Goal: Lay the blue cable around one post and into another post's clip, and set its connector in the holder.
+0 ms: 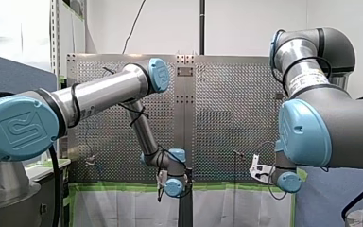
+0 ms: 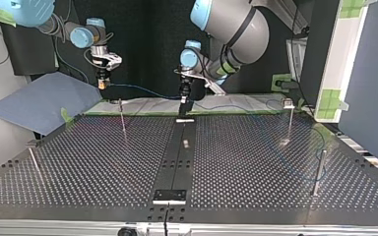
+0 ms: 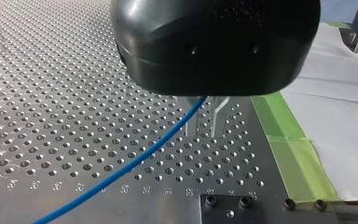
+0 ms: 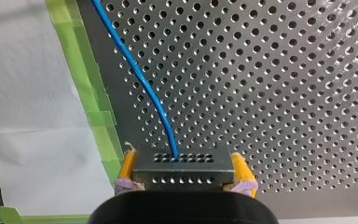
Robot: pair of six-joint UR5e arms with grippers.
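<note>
A thin blue cable [image 3: 135, 161] rises from the perforated table between the metal fingers of my left gripper [image 3: 202, 133], which is shut on it low over the plate's taped edge. In the right wrist view my right gripper [image 4: 184, 171] has its yellow pads shut on a small metal connector [image 4: 184, 163], and the cable [image 4: 140, 77] leaves the connector's face. In the top view my right gripper [image 2: 102, 83] hangs at the far left edge. The cable [image 2: 142, 91] spans from there to my left gripper [image 2: 183, 97] near the centre rail, then trails to the right.
Thin posts stand on the plate in the top view: one at far left [image 2: 122, 117], one at far right with a clip on top [image 2: 289, 118], one at near right [image 2: 319, 172], one at near left [image 2: 33, 162]. A dark rail [image 2: 179, 162] runs down the middle. Green tape [image 3: 293, 149] edges the plate.
</note>
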